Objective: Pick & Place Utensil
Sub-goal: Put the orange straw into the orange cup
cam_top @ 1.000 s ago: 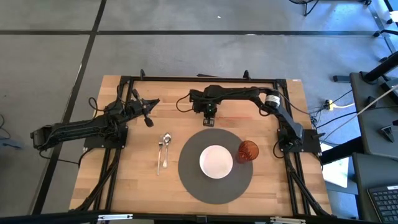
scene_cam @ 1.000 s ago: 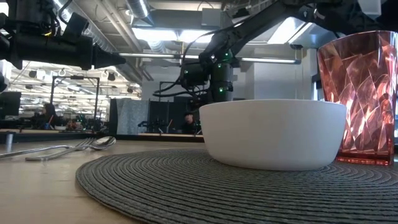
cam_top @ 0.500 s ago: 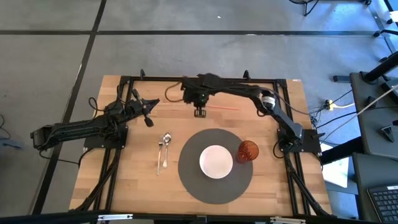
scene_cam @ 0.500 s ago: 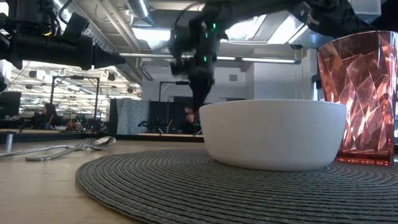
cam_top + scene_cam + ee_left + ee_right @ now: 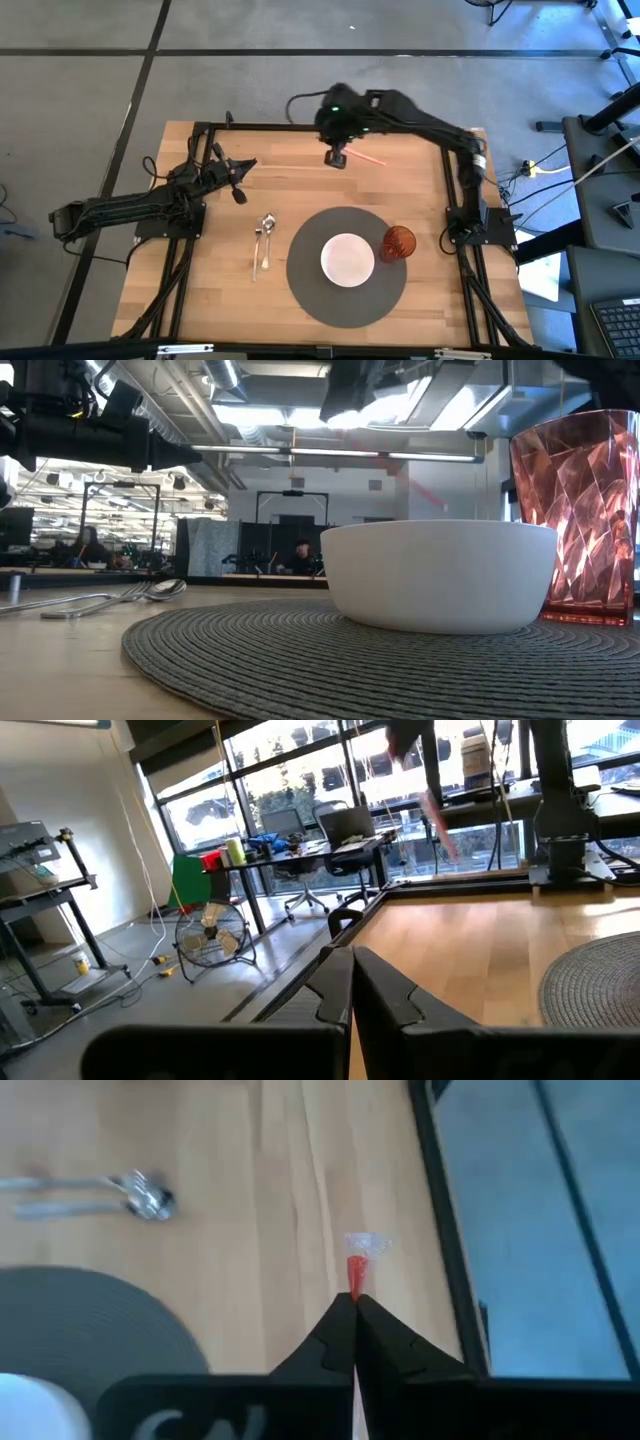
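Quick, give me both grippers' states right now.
Left gripper: shut, holding nothing, parked at the table's left side.
Right gripper: shut on the red straw, lifted above the table's far edge.

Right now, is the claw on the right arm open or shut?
Shut. The right gripper has its two dark fingers pressed together on a thin red straw, held above the wooden table, near its far edge.
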`<state>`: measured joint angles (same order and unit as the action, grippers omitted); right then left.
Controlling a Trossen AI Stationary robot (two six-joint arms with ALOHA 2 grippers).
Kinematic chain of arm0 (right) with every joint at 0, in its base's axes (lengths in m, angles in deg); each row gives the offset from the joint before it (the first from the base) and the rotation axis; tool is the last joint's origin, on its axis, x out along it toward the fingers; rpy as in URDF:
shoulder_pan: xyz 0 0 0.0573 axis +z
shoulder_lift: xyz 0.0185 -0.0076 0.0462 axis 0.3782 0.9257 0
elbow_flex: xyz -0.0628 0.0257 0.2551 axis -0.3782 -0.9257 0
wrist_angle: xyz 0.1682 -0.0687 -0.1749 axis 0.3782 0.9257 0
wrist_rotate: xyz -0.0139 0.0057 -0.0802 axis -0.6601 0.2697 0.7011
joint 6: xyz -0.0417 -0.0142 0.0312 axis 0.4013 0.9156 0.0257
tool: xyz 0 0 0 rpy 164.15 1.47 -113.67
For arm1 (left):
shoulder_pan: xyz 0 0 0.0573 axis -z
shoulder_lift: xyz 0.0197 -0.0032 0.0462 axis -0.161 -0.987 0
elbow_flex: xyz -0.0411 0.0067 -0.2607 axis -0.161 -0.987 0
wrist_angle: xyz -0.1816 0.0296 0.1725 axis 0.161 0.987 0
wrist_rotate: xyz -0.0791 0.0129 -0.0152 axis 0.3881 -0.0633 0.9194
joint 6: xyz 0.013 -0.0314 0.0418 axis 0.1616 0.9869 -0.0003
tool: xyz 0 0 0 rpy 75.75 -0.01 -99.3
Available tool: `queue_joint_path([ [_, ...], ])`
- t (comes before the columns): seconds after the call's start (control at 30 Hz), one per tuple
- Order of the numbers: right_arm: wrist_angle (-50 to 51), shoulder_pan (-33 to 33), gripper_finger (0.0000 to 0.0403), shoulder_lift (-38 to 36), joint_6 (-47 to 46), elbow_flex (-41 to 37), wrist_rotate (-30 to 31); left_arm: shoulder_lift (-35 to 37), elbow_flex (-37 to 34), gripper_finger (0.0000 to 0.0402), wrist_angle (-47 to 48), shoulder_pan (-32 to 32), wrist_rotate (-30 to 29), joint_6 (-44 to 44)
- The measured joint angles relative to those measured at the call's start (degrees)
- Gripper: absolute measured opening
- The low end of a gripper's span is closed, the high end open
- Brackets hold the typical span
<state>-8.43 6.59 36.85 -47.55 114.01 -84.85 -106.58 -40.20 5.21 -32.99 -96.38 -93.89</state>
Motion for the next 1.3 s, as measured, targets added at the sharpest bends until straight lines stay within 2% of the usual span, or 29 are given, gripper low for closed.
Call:
queue_joint_path([
  [0.27, -0.3, 6.5, 0.0000, -13.5, -5.2, 0.0, 0.6, 0.0, 0.0, 0.0003, 0.0, 0.0, -0.1, -0.7],
  [0.37, 0.4, 11.3, 0.0000, -17.7, -7.8, -0.3, 5.7, 0.0, 0.0, 0.0003, 0.0, 0.0, -0.1, -0.5],
  [0.5, -0.1, 18.6, 0.0000, -23.6, -10.7, -5.5, 14.8, 0.0, 0.0, 0.0003, 0.0, 0.0, -0.1, 0.0],
  [0.67, -5.6, 26.6, 0.0000, -32.7, -13.4, -18.7, 25.3, 0.0, 0.0, 0.0003, 0.0, 0.0, -0.1, 1.1],
  [0.73, -9.5, 28.2, 0.0000, -37.4, -13.6, -25.3, 27.2, 0.0, 0.0, 0.0003, 0.0, 0.0, -0.1, 1.1],
  [1.03, -30.8, 29.9, 0.0000, -57.8, -12.0, -55.2, 25.5, 0.0, 0.0, 0.0003, 0.0, 0.0, -0.2, 0.6],
  [1.3, -44.4, 29.8, 0.0000, -72.9, -9.7, -73.1, 22.2, 0.0, 0.0, 0.0003, 0.0, 0.0, -0.2, 0.6],
])
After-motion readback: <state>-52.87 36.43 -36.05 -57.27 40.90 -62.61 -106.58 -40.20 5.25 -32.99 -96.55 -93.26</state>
